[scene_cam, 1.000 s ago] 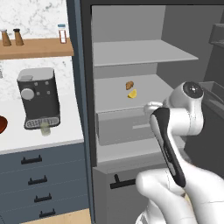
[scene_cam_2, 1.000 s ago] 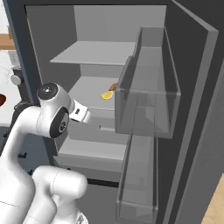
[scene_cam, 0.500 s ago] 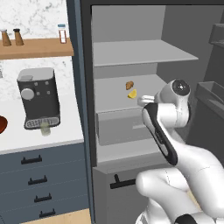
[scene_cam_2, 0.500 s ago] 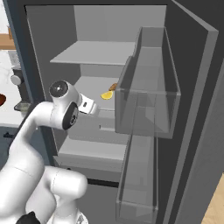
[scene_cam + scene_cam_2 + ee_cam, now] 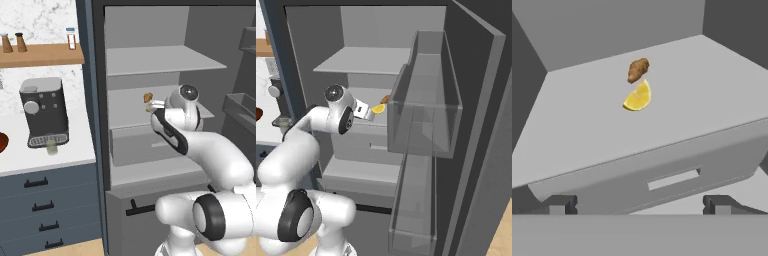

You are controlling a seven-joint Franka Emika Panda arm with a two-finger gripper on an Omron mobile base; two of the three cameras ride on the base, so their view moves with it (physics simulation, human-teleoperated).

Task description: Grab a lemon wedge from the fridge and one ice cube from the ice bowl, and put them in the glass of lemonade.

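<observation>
Reaching into the open tall grey steel fridge (image 5: 150, 60) for the tiny bright yellow lemon wedge (image 5: 637, 97), lying on the middle shelf beside a small brown lump (image 5: 637, 69); two-finger gripper (image 5: 639, 202) spread wide, empty; next: advance, straddle wedge, pinch

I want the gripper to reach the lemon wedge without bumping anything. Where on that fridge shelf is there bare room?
The shelf is bare left, right and in front of the lemon wedge. Only behind it is crowded: the brown lump sits close. The open gripper has a clear frontal path.
</observation>
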